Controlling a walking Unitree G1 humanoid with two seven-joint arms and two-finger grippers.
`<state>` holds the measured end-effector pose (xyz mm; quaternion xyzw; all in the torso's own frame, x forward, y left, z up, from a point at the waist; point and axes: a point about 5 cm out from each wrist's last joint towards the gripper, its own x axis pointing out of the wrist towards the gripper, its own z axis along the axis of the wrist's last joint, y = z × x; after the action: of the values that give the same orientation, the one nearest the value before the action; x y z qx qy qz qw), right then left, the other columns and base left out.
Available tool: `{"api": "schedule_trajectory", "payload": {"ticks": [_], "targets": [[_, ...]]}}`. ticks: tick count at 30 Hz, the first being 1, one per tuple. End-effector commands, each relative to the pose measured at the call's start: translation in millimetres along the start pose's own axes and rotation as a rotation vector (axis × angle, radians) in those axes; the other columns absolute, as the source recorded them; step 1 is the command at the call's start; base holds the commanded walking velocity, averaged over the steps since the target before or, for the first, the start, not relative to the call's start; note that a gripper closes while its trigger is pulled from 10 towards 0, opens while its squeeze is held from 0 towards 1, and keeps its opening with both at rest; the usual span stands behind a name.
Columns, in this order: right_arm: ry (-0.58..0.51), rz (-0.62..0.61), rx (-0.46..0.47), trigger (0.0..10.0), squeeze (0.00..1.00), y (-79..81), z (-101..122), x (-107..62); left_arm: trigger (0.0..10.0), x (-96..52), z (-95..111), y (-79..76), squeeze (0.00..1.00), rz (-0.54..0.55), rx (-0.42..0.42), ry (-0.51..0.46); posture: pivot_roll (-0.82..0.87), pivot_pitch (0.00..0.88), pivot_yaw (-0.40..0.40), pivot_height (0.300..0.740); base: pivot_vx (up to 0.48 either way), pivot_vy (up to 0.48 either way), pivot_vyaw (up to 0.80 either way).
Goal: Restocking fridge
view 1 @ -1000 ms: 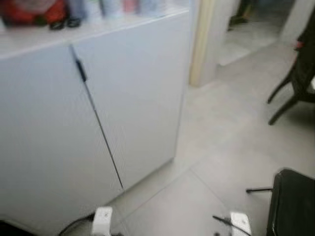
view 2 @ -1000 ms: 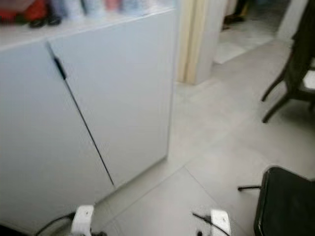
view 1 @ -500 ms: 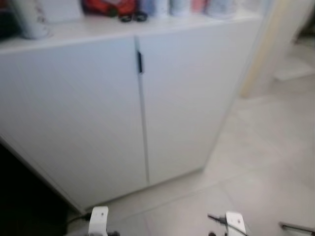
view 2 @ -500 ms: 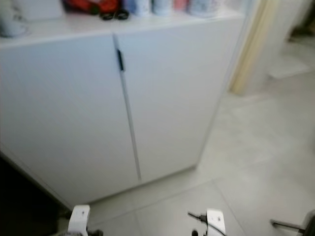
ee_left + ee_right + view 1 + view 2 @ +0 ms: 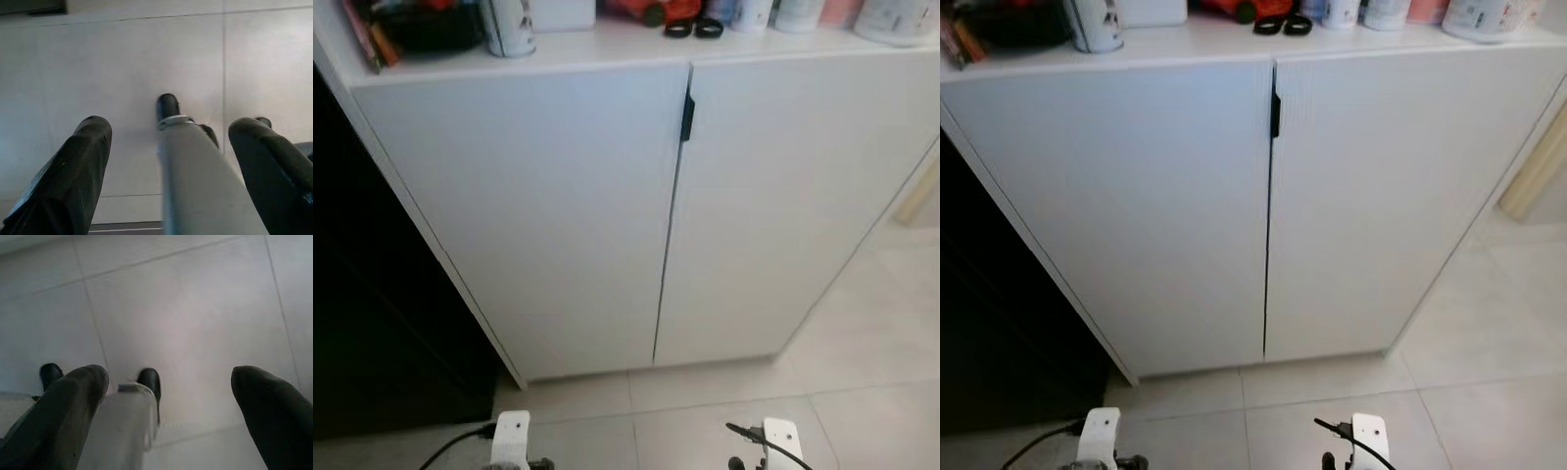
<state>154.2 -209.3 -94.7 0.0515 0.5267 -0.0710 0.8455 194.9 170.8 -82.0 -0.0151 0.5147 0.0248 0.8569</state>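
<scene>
A white two-door cabinet (image 5: 558, 215) stands straight ahead, both doors closed, with a short black handle (image 5: 686, 116) at the seam. Both arms hang low; their white wrist parts (image 5: 512, 436) (image 5: 781, 441) peek in at the bottom edge of the eye views. In the left wrist view my left gripper (image 5: 172, 128) is open over pale floor tiles, with nothing between its black fingers (image 5: 83, 166). My right gripper (image 5: 171, 377) is open too, above the tiles, holding nothing. Each wrist view has a silver leg and a black foot (image 5: 167, 105) below the gripper.
On the cabinet top sit a printed white can (image 5: 509, 24), a red object (image 5: 641, 8), two black rings (image 5: 695, 27) and several pale containers (image 5: 891, 18). A large black object stands left of the cabinet. Light floor tiles (image 5: 862, 392) spread to the right.
The camera has swung left: the cabinet now faces me squarely, and the black chairs and doorway have left the picture. The arms hang as before.
</scene>
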Motion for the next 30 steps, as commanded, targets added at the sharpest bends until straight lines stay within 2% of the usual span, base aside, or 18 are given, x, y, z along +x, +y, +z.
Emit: {"api": "schedule_trajectory", "payload": {"ticks": [1, 30], "targets": [[-0.001, -0.008, 0.025, 10.0, 0.00, -1.7, 0.5, -0.1, 10.0, -0.2, -4.6, 3.5, 0.00, 0.020, -0.015, 0.017, -0.17, 0.000, 0.020, 0.740, 0.000, 0.000, 0.00], [-0.013, -0.015, 0.042, 10.0, 0.00, -0.8, 1.9, 0.1, 10.0, -0.2, -3.6, 4.3, 0.00, 0.018, -0.018, 0.021, -0.17, 0.000, 0.021, 0.740, 0.000, 0.293, 0.00]]}}
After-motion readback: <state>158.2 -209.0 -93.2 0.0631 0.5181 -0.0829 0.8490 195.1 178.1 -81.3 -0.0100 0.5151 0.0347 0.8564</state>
